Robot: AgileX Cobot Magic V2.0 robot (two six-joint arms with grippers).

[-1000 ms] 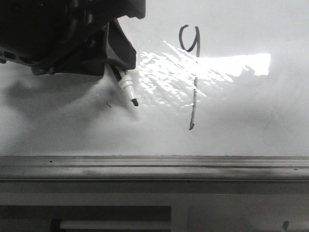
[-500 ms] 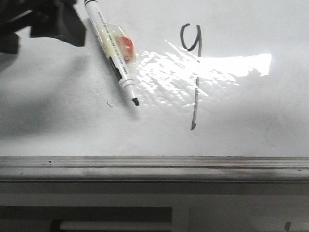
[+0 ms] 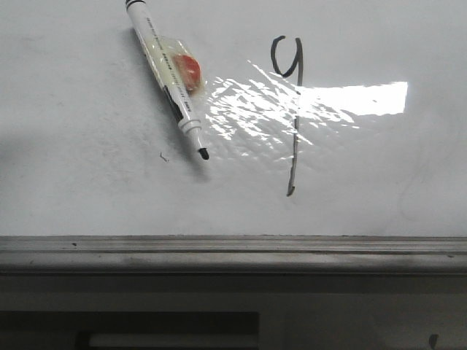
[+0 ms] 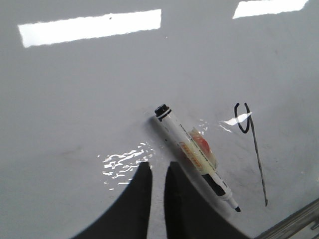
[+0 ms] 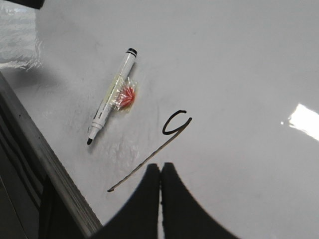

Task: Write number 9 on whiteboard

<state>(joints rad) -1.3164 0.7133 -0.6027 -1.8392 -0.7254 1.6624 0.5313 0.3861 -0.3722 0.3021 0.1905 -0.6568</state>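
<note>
The number 9 (image 3: 295, 146) is drawn on the whiteboard (image 3: 87, 189), a small loop over a long tail. It also shows in the left wrist view (image 4: 255, 154) and the right wrist view (image 5: 129, 172). A white uncapped marker (image 3: 168, 80) with a taped red patch lies loose on the board left of the 9, tip toward the frame. My left gripper (image 4: 158, 168) is slightly open and empty above the board beside the marker (image 4: 194, 154). My right gripper (image 5: 160, 167) is shut and empty above the 9's tail; the marker (image 5: 109, 102) lies apart from it. Neither gripper shows in the front view.
The board's grey metal frame edge (image 3: 233, 251) runs along the near side, also seen in the right wrist view (image 5: 45, 164). A tiny dark scratch mark (image 3: 163, 156) sits left of the marker's tip. Bright light glare (image 3: 314, 102) crosses the wrinkled film.
My left gripper held the marker over the board, let it go and drew away up and left out of the front view. The marker now lies free on the board.
</note>
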